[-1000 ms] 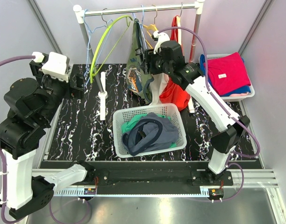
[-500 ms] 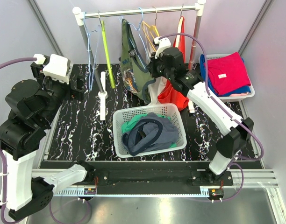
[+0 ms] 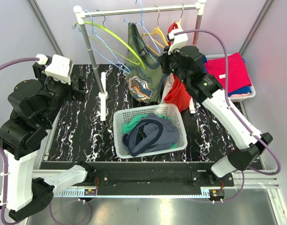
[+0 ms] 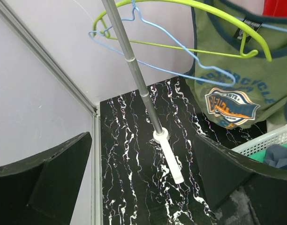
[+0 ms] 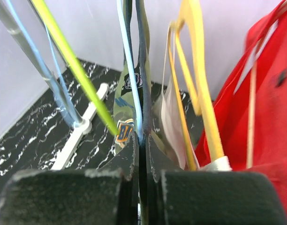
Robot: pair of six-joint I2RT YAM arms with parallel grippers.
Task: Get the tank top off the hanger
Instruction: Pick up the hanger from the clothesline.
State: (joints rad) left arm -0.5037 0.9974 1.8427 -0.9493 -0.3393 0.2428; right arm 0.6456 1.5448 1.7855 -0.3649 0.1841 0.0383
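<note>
An olive green tank top (image 3: 142, 77) with navy trim and a blue-orange print hangs on the rail, on a light blue wire hanger (image 3: 139, 18). It also shows in the left wrist view (image 4: 237, 79) and the right wrist view (image 5: 127, 108). My right gripper (image 3: 165, 64) is shut on the tank top's navy strap edge (image 5: 142, 70), high up near the rail. A lime green hanger (image 3: 116, 37) sticks out to the left, its arm crossing the top. My left gripper (image 3: 80, 88) is open and empty, high at the rack's left post.
The rack's rail (image 3: 139, 9) holds several hangers, with a yellow hanger (image 3: 157, 32) and a red garment (image 3: 178, 91). The left post (image 3: 94, 61) stands on a white foot (image 3: 103, 105). A white basket (image 3: 119, 140) holds clothes. A bin (image 3: 249, 93) of folded red clothes stands at the right.
My right gripper has moved right and up with the strap, pulling the tank top rightward. The lime and blue hangers have turned, their near ends swinging to the right.
</note>
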